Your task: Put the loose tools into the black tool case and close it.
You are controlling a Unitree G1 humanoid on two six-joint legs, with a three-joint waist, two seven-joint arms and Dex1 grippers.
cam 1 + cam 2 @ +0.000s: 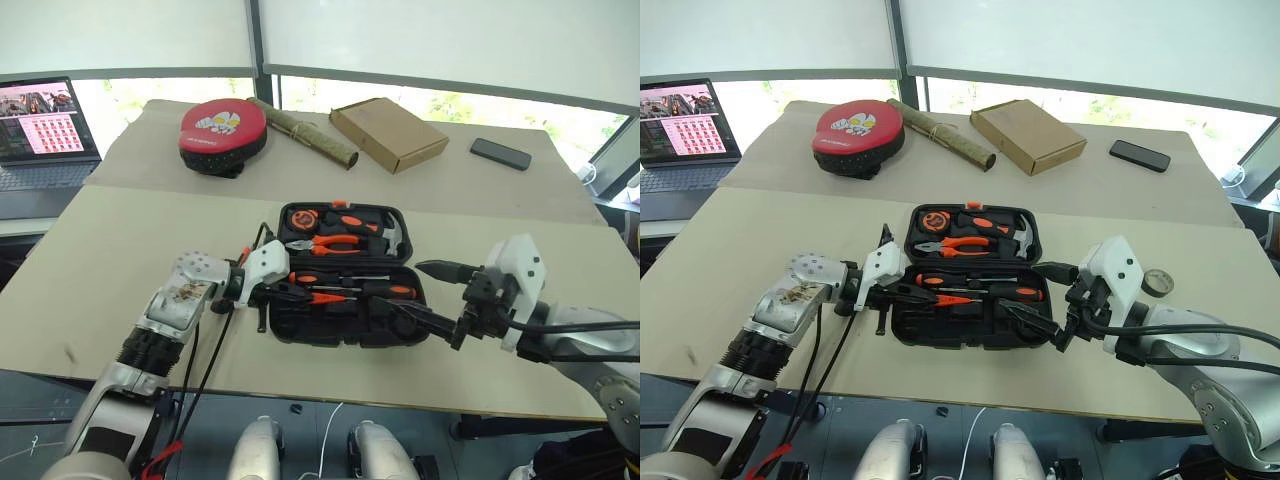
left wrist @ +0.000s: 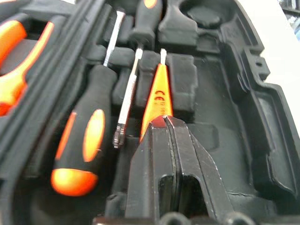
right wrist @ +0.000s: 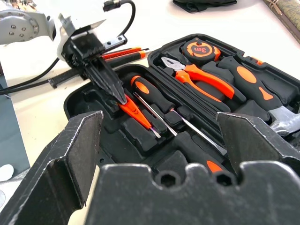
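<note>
Our left claw [image 3: 123, 99] is shut, tips on the orange tester screwdriver [image 2: 157, 93] in the open black tool case [image 1: 345, 330]. Two screwdrivers [image 2: 84, 140] lie just beside it. Right claw [image 1: 425, 292] hangs wide apart at the case's other end, w/ nothing in it.

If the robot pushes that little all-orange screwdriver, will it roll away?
Probably not. The little orange screwdriver lies in a moulded slot of the black case, whose walls should stop rolling. It looks thin and plastic, so likely light and stiff. The left claw is shut at its handle end, which looks smooth, maybe slippery.
</note>
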